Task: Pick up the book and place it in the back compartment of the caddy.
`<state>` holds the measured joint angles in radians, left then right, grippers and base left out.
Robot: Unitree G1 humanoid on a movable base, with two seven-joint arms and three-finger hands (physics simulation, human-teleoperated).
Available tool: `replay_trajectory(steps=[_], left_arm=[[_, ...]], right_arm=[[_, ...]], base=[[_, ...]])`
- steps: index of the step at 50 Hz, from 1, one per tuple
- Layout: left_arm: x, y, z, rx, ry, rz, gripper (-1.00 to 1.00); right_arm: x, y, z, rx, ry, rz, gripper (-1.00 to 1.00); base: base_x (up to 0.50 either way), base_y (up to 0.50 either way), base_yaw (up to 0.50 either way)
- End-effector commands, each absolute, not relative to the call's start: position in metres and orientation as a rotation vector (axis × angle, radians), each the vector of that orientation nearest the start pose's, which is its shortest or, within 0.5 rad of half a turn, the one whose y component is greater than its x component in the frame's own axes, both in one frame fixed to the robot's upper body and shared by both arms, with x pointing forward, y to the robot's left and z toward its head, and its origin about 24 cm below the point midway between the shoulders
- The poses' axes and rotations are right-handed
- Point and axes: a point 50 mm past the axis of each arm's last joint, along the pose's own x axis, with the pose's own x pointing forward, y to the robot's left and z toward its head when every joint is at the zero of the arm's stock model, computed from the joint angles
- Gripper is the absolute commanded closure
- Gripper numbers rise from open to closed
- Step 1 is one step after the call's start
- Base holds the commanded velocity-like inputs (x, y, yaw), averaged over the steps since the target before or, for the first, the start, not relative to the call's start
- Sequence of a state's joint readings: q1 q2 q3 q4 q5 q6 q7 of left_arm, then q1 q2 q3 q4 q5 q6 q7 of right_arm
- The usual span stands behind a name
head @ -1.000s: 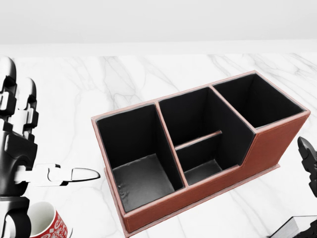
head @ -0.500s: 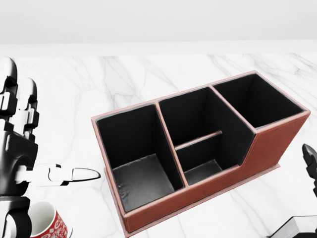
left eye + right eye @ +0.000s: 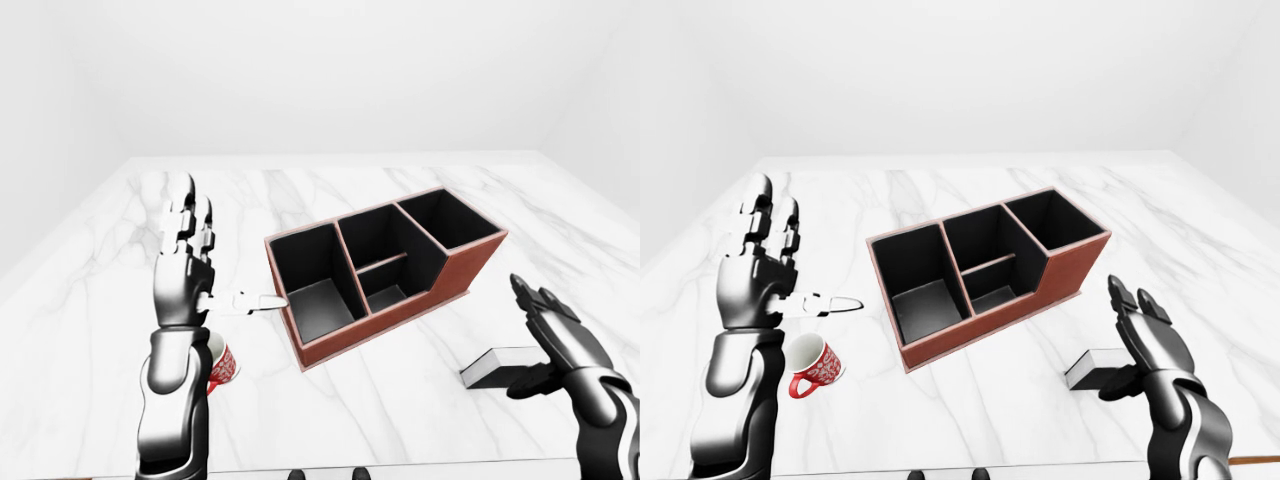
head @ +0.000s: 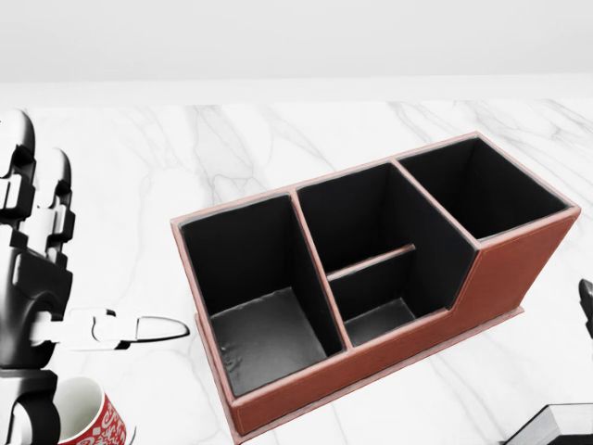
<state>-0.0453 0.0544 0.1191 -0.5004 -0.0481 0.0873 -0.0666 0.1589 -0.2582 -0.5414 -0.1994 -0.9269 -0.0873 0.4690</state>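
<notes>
The book (image 3: 498,365), a dark slab with pale page edges, lies flat on the marble table, right of and below the caddy in the left-eye view; the head view shows only its corner (image 4: 560,425). The brown caddy (image 3: 470,268) with black lining stands slantwise, and all its compartments are empty. My right hand (image 3: 1125,340) is open, fingers spread upward, at the book's right end, with the thumb low by the book's edge. My left hand (image 3: 215,262) is raised and open to the left of the caddy, its thumb pointing at the caddy's wall.
A red-and-white mug (image 3: 815,365) lies on its side on the table (image 3: 400,410) just below my left hand, left of the caddy. The table's far edge meets a plain white wall. The near edge runs along the bottom of both eye views.
In the head view my right hand has slid down and to the right, almost out of the picture. The left hand has sunk very slightly. Caddy and mug are still.
</notes>
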Motion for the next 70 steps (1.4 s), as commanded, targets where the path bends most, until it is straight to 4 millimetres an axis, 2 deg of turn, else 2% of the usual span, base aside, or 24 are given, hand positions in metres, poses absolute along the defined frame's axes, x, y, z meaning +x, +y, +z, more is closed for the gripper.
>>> replay_trajectory(steps=[1,31,38,70], left_arm=[[0.237,0.173,0.157,0.043,-0.450,0.013,-1.00],[0.238,0.172,0.153,0.046,-0.432,0.012,-1.00],[0.237,0.173,0.155,0.047,-0.440,0.012,-1.00],[0.238,0.173,0.153,0.048,-0.430,0.013,-1.00]], right_arm=[[0.190,-0.307,0.072,-1.201,0.388,-0.096,-1.00],[0.189,-0.316,0.061,-1.187,0.442,-0.088,-1.00],[0.191,-0.313,0.059,-1.164,0.435,-0.067,-1.00],[0.194,-0.324,0.064,-1.168,0.443,-0.082,-1.00]], base=[[0.00,0.00,0.00],[0.00,0.00,0.00],[0.00,0.00,0.00],[0.00,0.00,0.00]])
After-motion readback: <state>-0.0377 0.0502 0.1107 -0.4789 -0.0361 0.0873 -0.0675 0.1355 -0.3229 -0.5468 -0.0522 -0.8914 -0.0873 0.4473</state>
